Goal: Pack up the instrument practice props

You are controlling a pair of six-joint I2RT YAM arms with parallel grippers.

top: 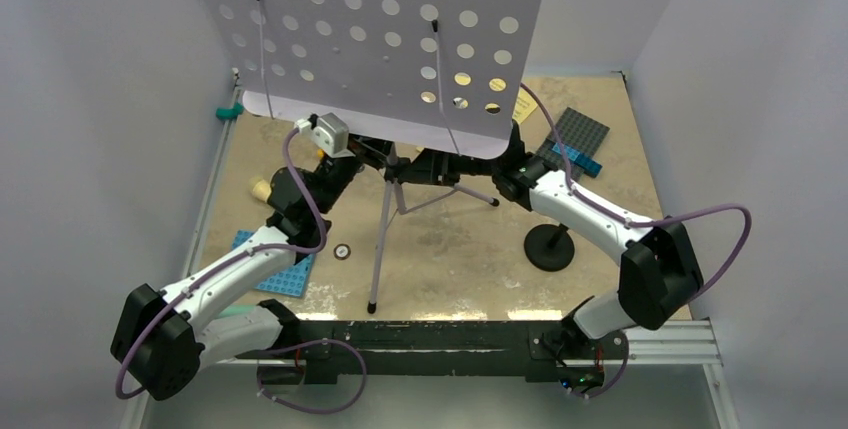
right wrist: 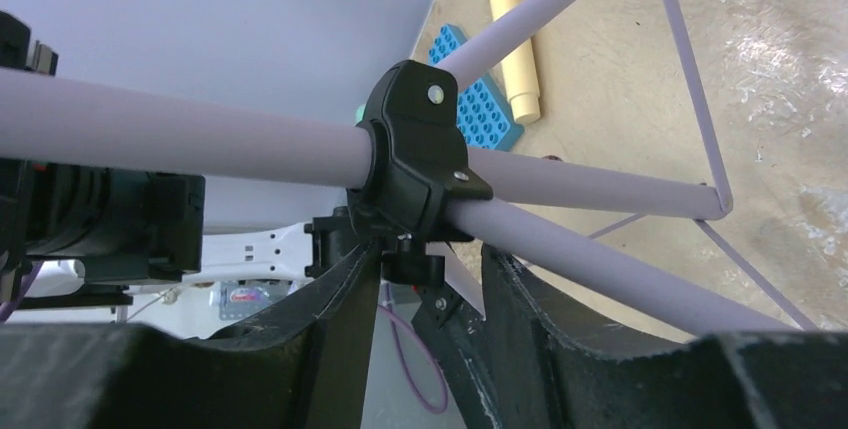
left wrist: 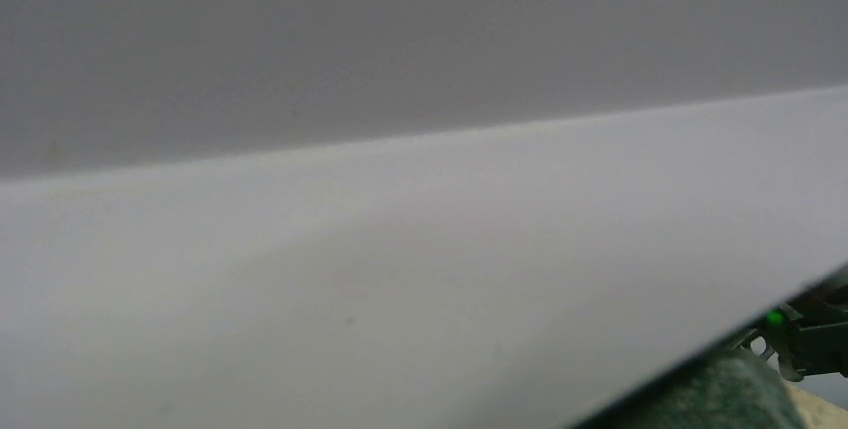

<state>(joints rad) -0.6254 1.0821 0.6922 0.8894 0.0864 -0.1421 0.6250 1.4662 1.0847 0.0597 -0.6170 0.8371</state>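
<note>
the tall tripod music stand with its perforated pale lilac desk stands upright in the middle of the sandy surface. its desk fills the upper centre of the top view, and both arms reach in beneath it. the step in hand looks like loosening the tripod so the stand can fold. in the right wrist view the right fingers are spread, one on each side of a small black knob that hangs under the black plastic collar where the lilac tubes meet; they do not yet pinch it. the left fingers are hidden under the desk from above, and their own camera shows only a blurred pale plane, so i cannot tell whether they are spread or gripping. to do this well, centre the knob between the fingers before pressing in. then turn about the knob's own axis with no sideways push, because the wide desk on thin legs would probably tip easily. the left arm would best steady the stand meanwhile. the cream toy microphone at left, the small black round-base mic stand at lower right and the yellow sheet-music pages at upper right lie unpacked.
</note>
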